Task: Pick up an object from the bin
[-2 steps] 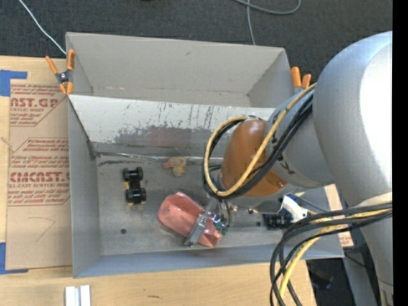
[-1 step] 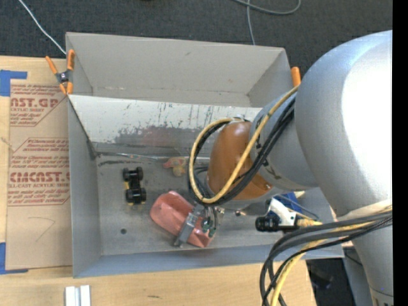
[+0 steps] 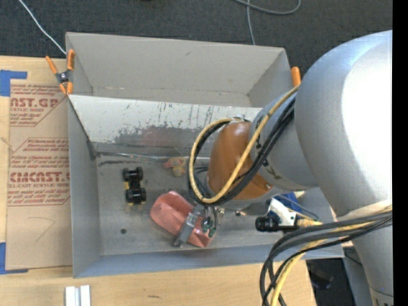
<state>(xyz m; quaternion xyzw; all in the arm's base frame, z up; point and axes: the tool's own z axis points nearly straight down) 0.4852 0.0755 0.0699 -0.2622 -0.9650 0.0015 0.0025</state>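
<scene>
Beneath end effector [image 3: 196, 227], one pink pouch [image 3: 167, 210]

The gripper [image 3: 196, 227] hangs low over a crumpled pink thing [image 3: 167, 210] near the bin's [image 3: 166, 69] front wall. A black wheeled toy [image 3: 134, 185] lies apart, toward the view's left.

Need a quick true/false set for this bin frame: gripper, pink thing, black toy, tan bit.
1. The gripper is over the pink thing near the bin's front wall. True.
2. The black toy lies to the view's right of the gripper. False: it lies to the view's left.
3. The black toy touches the pink thing. False: they lie apart.
4. A tan bit lies near the back wall. True.
</scene>
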